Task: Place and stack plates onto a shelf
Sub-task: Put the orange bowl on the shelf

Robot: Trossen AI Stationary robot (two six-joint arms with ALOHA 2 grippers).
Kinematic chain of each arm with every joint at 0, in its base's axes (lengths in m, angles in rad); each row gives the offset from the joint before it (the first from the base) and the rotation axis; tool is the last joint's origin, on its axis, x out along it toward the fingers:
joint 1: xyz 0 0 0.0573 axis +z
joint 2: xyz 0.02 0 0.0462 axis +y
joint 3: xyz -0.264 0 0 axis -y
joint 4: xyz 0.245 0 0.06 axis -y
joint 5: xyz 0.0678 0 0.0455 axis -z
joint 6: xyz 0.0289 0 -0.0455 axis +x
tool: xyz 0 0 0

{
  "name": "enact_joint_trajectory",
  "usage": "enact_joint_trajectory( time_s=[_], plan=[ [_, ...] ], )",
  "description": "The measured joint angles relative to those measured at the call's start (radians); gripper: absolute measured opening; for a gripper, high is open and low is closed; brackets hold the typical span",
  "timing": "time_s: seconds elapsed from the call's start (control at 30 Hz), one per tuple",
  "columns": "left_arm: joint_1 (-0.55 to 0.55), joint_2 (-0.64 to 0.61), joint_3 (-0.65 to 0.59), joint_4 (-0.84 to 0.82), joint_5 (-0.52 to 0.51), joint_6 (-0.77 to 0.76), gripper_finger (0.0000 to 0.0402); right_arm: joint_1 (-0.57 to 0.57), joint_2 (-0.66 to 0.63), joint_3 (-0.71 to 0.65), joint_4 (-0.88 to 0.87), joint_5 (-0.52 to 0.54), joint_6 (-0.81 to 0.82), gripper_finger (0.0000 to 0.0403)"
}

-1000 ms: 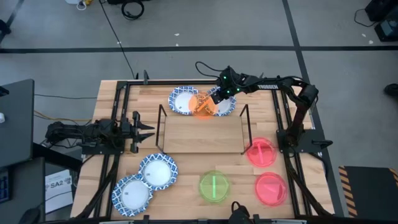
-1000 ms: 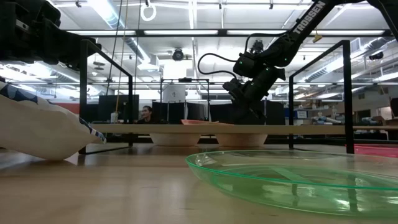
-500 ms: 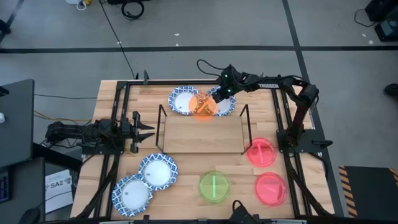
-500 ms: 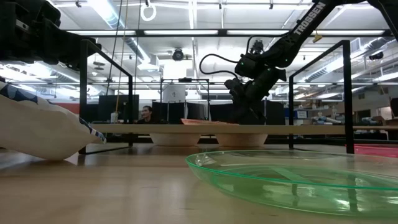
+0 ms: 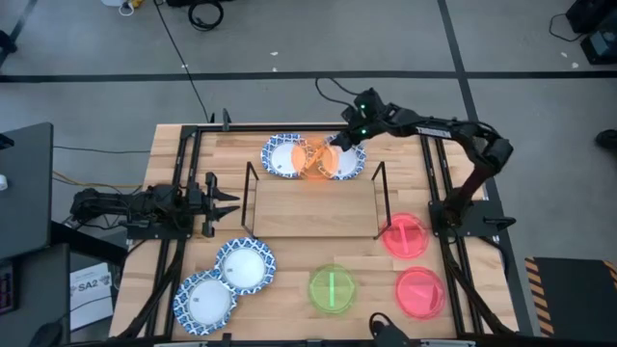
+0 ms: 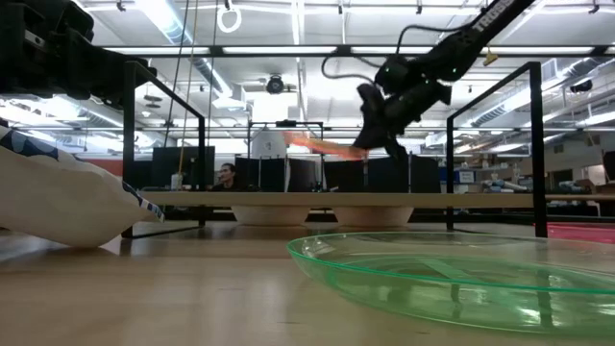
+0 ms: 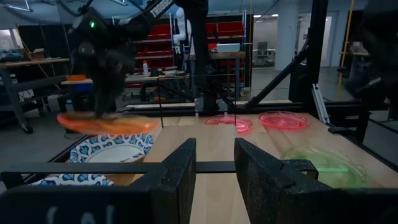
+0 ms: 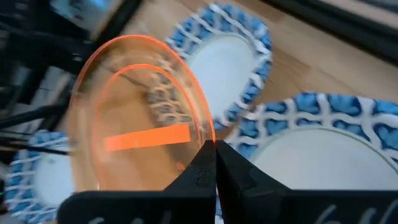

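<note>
Colours and patterns on the table

Pinched at its rim between the black fingers (image 8: 214, 168) of the right gripper (image 5: 348, 146) is a translucent orange plate (image 5: 314, 160) with a solid orange bar across its middle; just beyond those fingers lie two white plates (image 8: 230, 56) rimmed in a blue lattice pattern, on pale wood. Ahead of the left gripper (image 7: 214, 171), also black, show two translucent red-pink plates (image 7: 283, 119) and a translucent green plate (image 7: 320, 160).
</note>
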Motion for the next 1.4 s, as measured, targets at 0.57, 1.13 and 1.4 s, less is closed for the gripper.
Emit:
enact_joint_trajectory(
  time_s=[0.57, 1.13, 1.4],
  plan=[
    [0.0, 0.0, 0.0, 0.0, 0.0, 0.0, 0.0117, 0.074, -0.348, 0.0, -0.405, -0.021, -0.24, 0.0002],
    [0.0, 0.0, 0.0, 0.0, 0.0, 0.0, 0.0117, 0.273, -0.343, 0.0, -0.541, 0.187, -0.322, 0.0003],
    [0.0, 0.0, 0.0, 0.0, -0.001, 0.0, 0.0117, 0.335, -0.264, 0.0, -0.537, 0.246, -0.375, 0.0003]
  ],
)
